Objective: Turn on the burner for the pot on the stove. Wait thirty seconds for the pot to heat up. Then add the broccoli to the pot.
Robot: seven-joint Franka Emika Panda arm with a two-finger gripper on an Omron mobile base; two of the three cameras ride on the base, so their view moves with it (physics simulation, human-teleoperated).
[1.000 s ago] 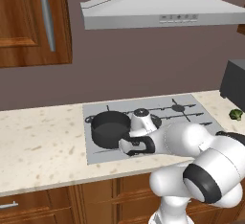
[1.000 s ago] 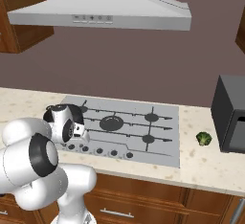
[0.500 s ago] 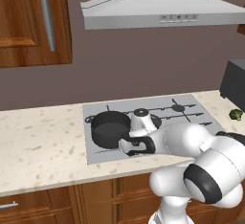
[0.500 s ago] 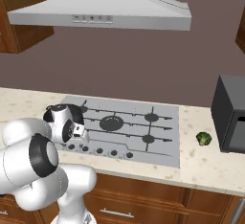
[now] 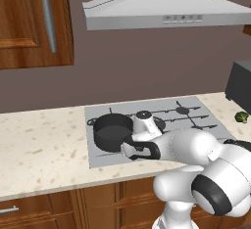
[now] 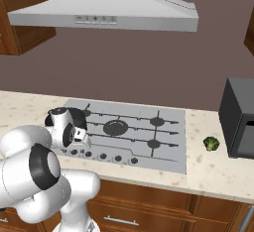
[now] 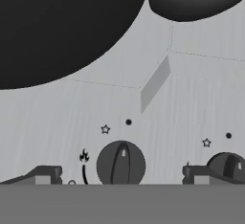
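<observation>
Our gripper hangs spread wide, one fingertip on each side of a round dark knob whose ridge runs nearly upright in the hand view. We reach low over the stove front, beside the pot on its left burner. The broccoli lies on the counter, right of the stove.

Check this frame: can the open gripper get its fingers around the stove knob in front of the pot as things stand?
Probably yes: the gripper is open, its fingertips straddle the knob, and nothing lies between them.
</observation>
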